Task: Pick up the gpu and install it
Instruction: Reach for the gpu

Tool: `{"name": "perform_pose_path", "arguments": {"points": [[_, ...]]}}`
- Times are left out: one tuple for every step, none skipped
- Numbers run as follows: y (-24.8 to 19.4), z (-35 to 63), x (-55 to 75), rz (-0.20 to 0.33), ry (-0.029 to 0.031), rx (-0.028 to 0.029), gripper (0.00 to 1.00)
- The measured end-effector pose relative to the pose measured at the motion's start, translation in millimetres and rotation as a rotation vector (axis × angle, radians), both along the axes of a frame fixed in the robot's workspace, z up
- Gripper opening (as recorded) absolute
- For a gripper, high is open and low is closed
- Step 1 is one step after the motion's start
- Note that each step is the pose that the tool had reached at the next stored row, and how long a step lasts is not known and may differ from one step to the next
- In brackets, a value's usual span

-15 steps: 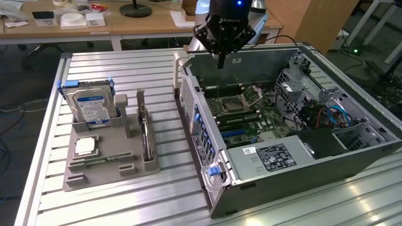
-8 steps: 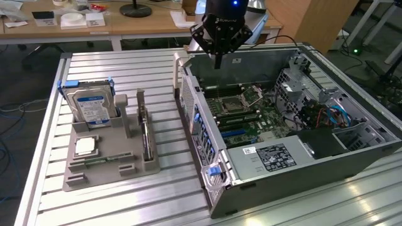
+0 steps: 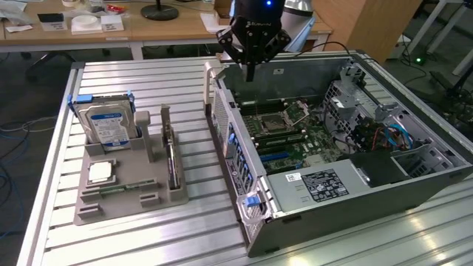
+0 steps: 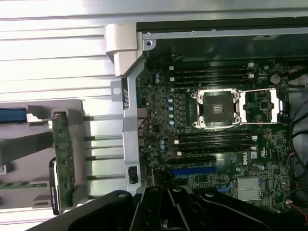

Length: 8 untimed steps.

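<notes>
Above the inside of an open computer case, the arm's gripper hangs with its two fingers drawn together and nothing between them. In the exterior view it sits at about eleven o'clock from the bare processor socket on the motherboard.

The gpu is well apart from the gripper, outside the case at roughly nine o'clock from the motherboard. It stands on its long edge in a slot along the three o'clock side of a grey parts holder on the slatted metal table. The wrist view shows the card's green board edge-on, with a dark shroud on one face.

At about ten o'clock from the gpu, a silver hard drive with a blue-and-white label stands upright in the same holder.
</notes>
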State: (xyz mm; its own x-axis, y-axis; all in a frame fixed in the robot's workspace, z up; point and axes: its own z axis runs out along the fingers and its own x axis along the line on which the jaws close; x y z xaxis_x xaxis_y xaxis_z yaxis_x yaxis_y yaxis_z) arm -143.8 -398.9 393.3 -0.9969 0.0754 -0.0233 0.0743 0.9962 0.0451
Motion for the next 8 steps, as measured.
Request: {"name": "perform_pose_path", "arguments": {"points": [[0.0, 0.0, -1.8, 0.0, 0.0, 0.0001, 0.11], [0.0, 0.0, -3.5, 0.0, 0.0, 0.0, 0.11], [0.0, 0.0, -5.0, 0.0, 0.0, 0.0, 0.11], [0.0, 0.0, -6.5, 0.0, 0.0, 0.0, 0.11], [0.0, 0.0, -8.2, 0.0, 0.0, 0.0, 0.11], [0.0, 0.0, -9.7, 0.0, 0.0, 0.0, 0.11], [0.0, 0.0, -11.1, 0.0, 0.0, 0.0, 0.11], [0.0, 0.0, -12.6, 0.0, 0.0, 0.0, 0.11]]}}
